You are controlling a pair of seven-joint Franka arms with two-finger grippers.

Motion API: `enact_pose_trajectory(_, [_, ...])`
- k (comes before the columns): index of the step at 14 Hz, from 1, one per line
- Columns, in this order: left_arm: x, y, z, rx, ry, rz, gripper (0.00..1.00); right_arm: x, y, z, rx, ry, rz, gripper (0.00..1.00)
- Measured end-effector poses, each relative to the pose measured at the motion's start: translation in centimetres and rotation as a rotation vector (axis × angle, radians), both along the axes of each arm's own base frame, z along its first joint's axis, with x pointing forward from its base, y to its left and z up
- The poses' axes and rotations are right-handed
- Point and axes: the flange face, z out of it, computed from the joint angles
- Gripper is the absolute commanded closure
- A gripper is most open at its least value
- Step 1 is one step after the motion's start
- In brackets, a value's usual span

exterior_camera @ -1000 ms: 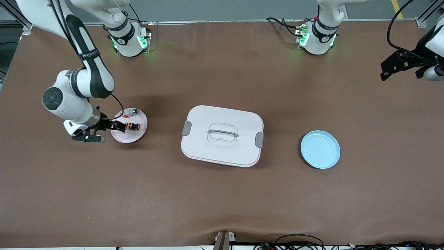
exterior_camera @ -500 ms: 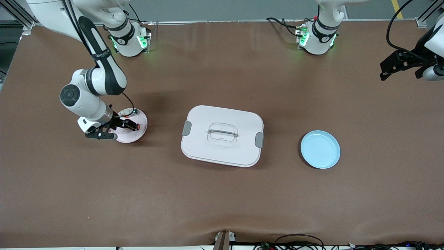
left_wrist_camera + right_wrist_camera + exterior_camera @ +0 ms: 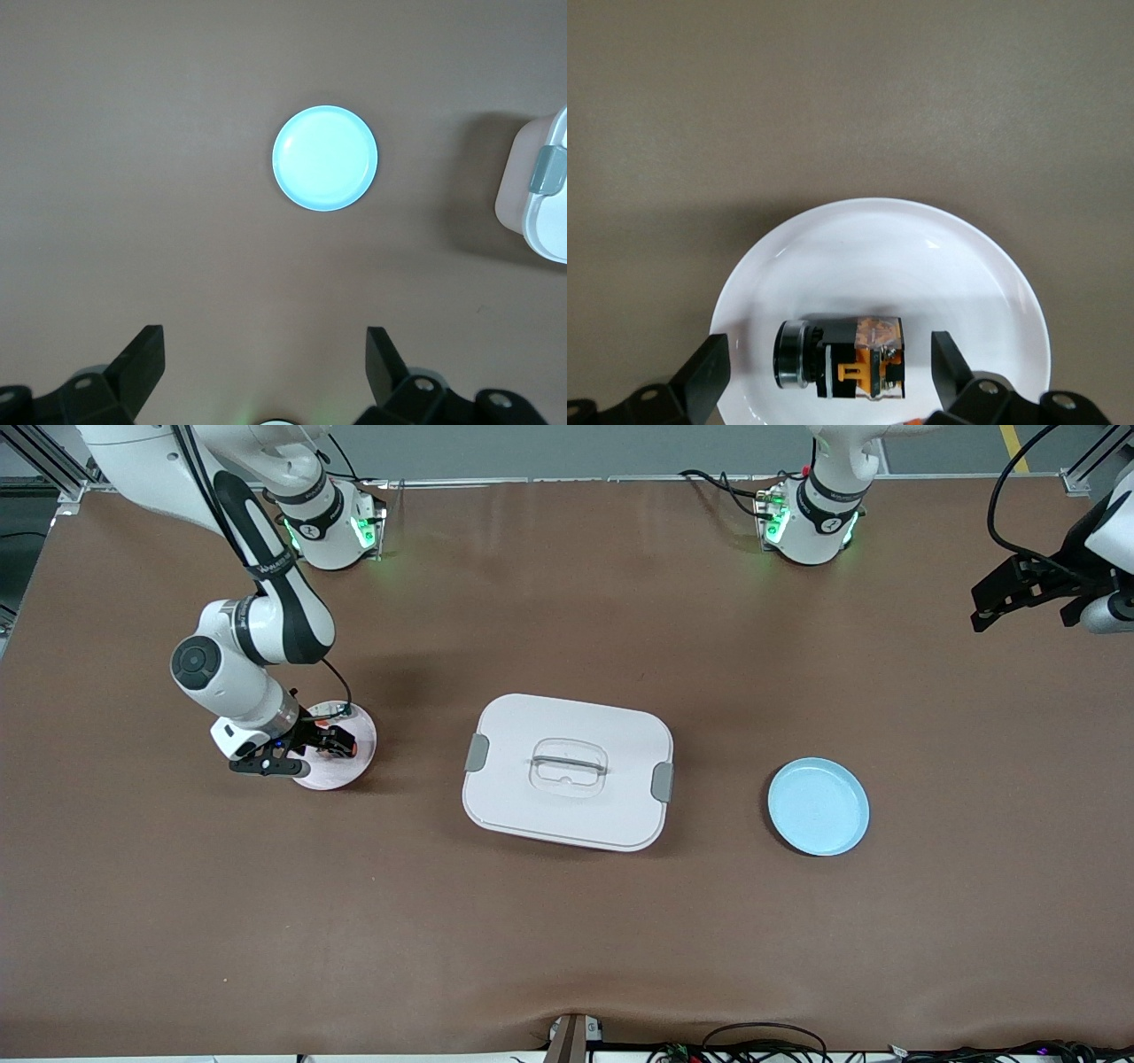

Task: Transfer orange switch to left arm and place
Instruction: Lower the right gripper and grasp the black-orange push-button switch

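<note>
Your right gripper (image 3: 824, 367) sits wide open around the orange switch (image 3: 842, 357) on the white plate (image 3: 957, 257), gripping nothing; left gripper (image 3: 266, 363) waits open, empty, over the counter (image 3: 567, 939).

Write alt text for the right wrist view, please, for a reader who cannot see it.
The orange switch lies on its side in a white plate on a brown table. The right tool hangs open just over the plate, one finger on each side of the switch, not gripping it.
</note>
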Motion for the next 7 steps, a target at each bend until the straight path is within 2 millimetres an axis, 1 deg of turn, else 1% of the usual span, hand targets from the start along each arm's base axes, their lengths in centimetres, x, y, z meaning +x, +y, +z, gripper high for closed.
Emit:
enact_pose_trajectory(5, [0.1, 0.1, -0.1, 0.000, 0.002, 0.002, 0.00, -1.3, 0.4, -2.3, -0.009, -0.005, 0.010, 0.00])
enact_pose_trajectory(7, [0.1, 0.1, -0.1, 0.000, 0.001, 0.002, 0.00, -1.4, 0.4, -2.8, -0.011, 0.002, 0.010, 0.00])
